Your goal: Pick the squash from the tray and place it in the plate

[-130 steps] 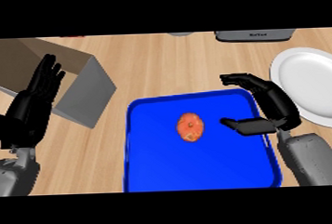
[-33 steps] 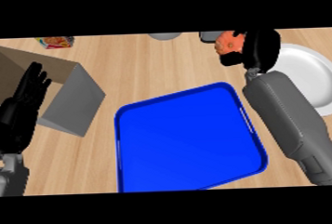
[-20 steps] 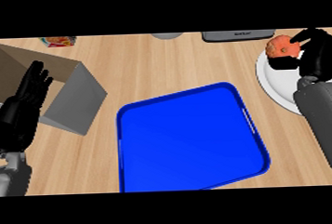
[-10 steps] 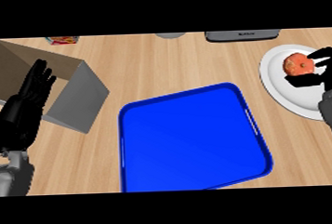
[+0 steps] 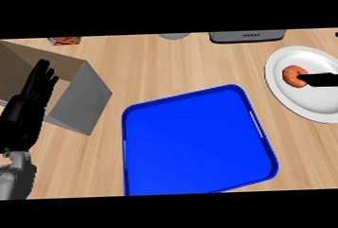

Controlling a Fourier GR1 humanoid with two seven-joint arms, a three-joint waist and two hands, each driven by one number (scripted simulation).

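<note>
Right hand (image 5: 327,77) spread, fingertip touching squash (image 5: 293,76) | squash on plate (image 5: 304,102) at right edge | tray (image 5: 193,143) mid-counter, apart

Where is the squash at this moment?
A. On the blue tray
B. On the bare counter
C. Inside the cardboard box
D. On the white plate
D: the squash lies on the plate at the right, with a finger of the right hand touching it.
</note>
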